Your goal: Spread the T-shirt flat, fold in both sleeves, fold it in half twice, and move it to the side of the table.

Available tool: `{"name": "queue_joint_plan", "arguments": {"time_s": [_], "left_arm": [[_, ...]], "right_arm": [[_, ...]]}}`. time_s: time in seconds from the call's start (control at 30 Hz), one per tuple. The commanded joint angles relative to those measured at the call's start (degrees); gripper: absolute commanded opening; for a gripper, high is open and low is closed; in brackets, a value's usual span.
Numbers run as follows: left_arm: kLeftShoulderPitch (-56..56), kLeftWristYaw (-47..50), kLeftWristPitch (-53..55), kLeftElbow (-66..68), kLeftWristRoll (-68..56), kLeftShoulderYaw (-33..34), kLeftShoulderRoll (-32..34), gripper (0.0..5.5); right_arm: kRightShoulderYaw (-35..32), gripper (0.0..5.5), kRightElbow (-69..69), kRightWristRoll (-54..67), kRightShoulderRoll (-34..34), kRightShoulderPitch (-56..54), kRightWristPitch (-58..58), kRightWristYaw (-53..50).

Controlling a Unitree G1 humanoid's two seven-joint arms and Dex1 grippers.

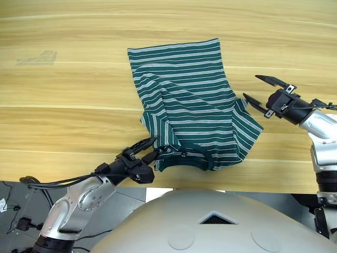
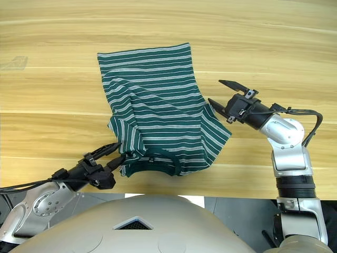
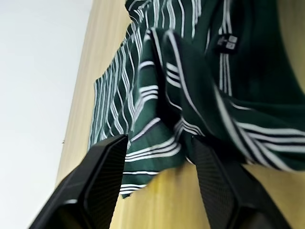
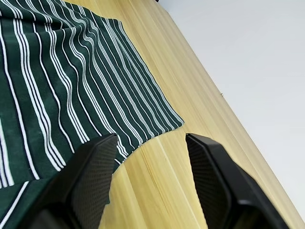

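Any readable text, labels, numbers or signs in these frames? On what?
Neck label on the T-shirt: white marks, too blurred to read.
Grey patch on the table: no legible text.
No other print to read.

A lab, it seems — wood-grain table (image 1: 68, 132), loose cables (image 1: 22, 224) on the floor (image 1: 13, 240).

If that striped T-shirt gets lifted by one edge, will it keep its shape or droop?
Probably droop: the T-shirt lies wrinkled and bunched near its collar, so it looks soft and limp. It seems thin, so likely light. Pushed, it would probably crumple rather than slide whole over the wooden table.
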Motion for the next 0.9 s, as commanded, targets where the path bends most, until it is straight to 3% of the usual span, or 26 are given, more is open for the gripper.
{"name": "queue_joint_plan", "arguments": {"time_s": [0.03,0.53,0.7,0.9], "left_arm": [[-1.36,0.49,-0.63,1.89,2.19,-0.54,0.06,2.35],[-2.9,1.62,-1.04,2.55,2.76,-0.29,-0.23,0.16],[-3.12,1.86,-1.15,2.22,2.27,1.19,0.55,0.03],[-4.95,3.22,-2.57,3.83,-1.2,13.24,5.05,0.03]], "right_arm": [[0.06,2.65,-0.17,0.36,0.17,0.13,-0.3,-0.03],[0.55,2.65,0.32,-0.29,0.37,0.93,-1.18,-0.35],[0.79,2.65,0.53,-0.54,0.48,0.72,-1.26,-0.45],[1.07,2.65,0.78,-0.71,0.82,0.4,-1.17,-0.77]]}}
